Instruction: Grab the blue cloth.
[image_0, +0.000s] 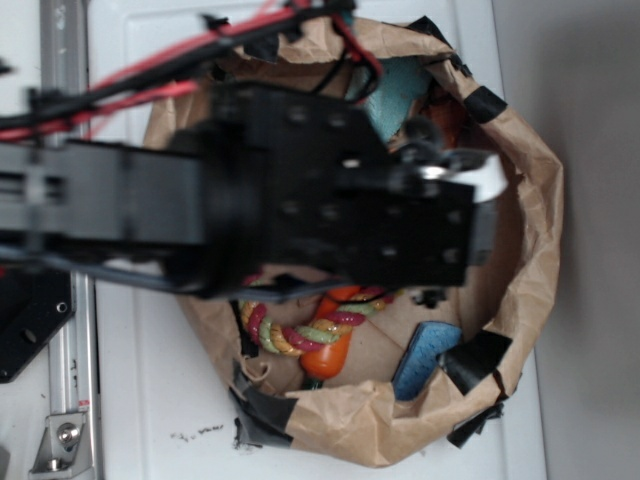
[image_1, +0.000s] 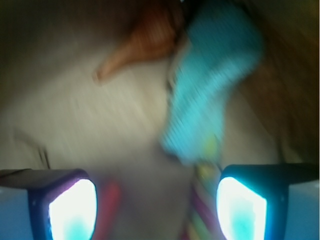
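Observation:
The blue cloth (image_1: 210, 85) is a pale turquoise ribbed rag with the rope toy's yellowish end at its near corner. It lies ahead and to the right of my gripper (image_1: 157, 210) in the blurred wrist view. The jaws stand wide apart with nothing held between them. The bright fingertips (image_1: 72, 210) sit at the bottom corners. In the exterior view only part of the cloth (image_0: 405, 95) shows at the top of the paper basin, beside the gripper (image_0: 440, 160); the black arm hides the rest.
A crumpled brown paper basin (image_0: 530, 250) rings everything. Inside lie an orange carrot toy (image_0: 330, 352), a coloured rope toy (image_0: 290, 338), and a darker blue sponge block (image_0: 425, 360). An orange-brown object (image_1: 145, 45) lies left of the cloth. The rope (image_1: 200, 200) passes under the right finger.

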